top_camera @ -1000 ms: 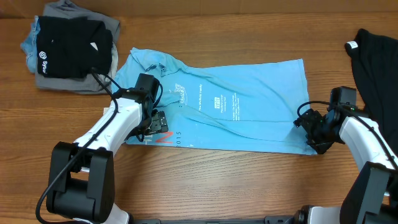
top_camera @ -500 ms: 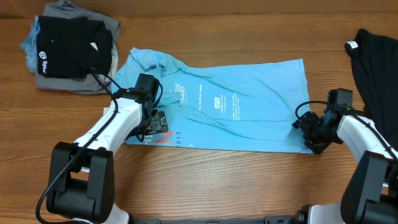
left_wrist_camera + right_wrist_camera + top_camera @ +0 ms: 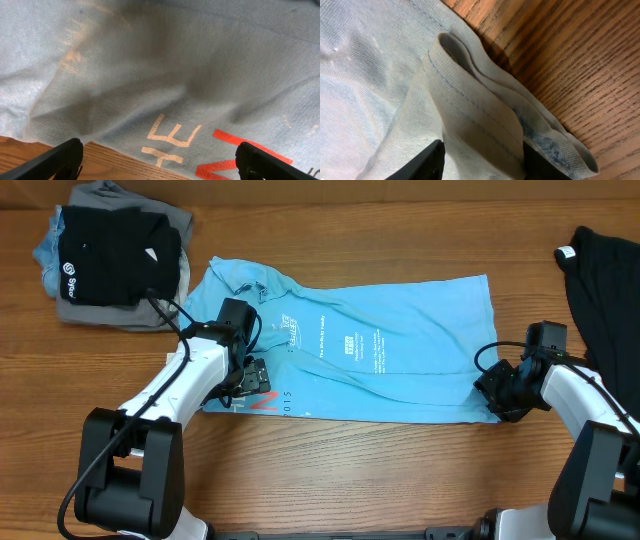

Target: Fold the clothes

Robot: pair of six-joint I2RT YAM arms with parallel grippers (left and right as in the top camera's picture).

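Even, bright light; soft shadow beside the T-shirt (image 3: 375, 80) fold

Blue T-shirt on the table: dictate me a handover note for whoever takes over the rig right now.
Left gripper: open, low over the light blue T-shirt near its red lettering.
Right gripper: closing on the shirt's bunched hem corner.
Shirt lies spread on the table, unfolded. Folded pile sits far left; black garment at the right edge.
To do: fold the shirt, then the black garment.

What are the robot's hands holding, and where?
The right gripper is closing on the blue T-shirt at its folded hem corner. The left gripper is open, holding nothing.
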